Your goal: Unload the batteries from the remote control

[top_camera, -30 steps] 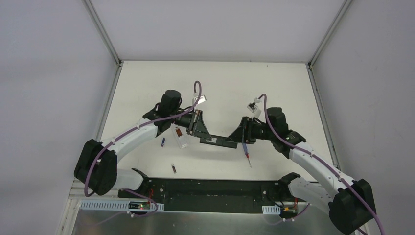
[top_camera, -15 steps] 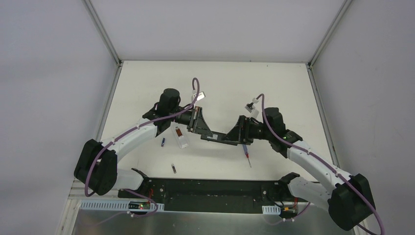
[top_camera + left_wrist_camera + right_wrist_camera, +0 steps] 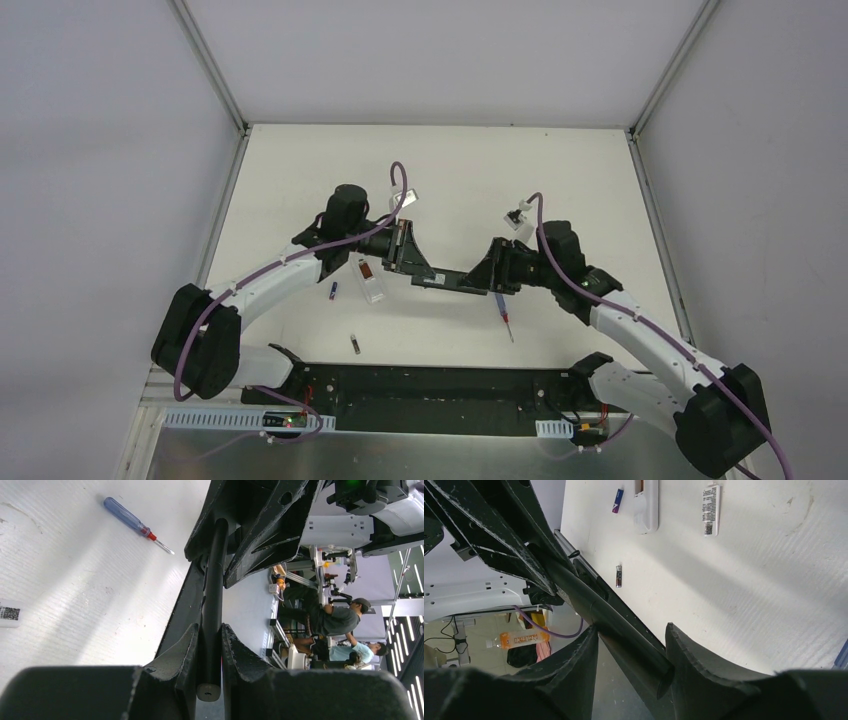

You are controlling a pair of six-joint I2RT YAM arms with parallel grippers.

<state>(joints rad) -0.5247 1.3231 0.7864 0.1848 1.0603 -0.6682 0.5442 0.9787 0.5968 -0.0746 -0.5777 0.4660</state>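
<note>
Batteries are lying loose on the worktop (image 3: 450,170): a blue cell (image 3: 334,291) is resting just beside the white remote (image 3: 371,281), and a dark cell (image 3: 354,343) is sitting nearer the arm bases, apart from both. You are working on the black remote (image 3: 446,282), which is hanging above the worktop between your two arms. Your left pincer (image 3: 210,628) is clamping one end of it, with its fingers nearly together. Your right pincer (image 3: 631,629) is standing about half closed around the other end, and both fingers are appearing to touch it. You cannot tell from these views whether any cells are sitting inside. A blue-handled screwdriver (image 3: 503,312) is lying beneath the right wrist. By the look of it, you are bracing the black remote to get its back open. The next move is calling for a steady left hold while the right pincer is working the cover loose without wrenching the body free.
</note>
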